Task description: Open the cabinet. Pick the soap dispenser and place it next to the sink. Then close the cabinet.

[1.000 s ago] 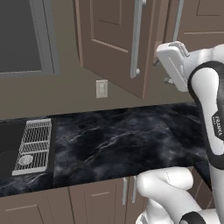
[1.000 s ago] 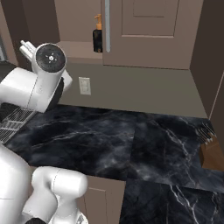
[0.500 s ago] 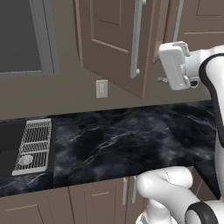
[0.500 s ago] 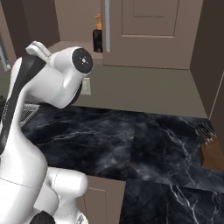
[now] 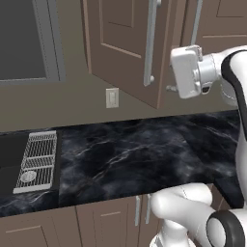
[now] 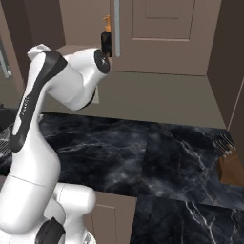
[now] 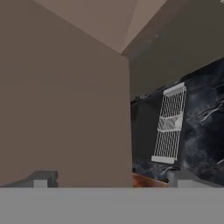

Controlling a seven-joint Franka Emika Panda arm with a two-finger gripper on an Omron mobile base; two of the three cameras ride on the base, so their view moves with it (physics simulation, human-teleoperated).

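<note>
right base view: soap dispenser [image 6: 106, 39] inside open cabinet [image 6: 162, 35]; pincer [image 7: 111, 178] spread wide, empty.

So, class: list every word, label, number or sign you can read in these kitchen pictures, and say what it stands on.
None can be read.
soap dispenser: no label shows.
wall switch plate: blank.
cabinet doors: plain.
</note>
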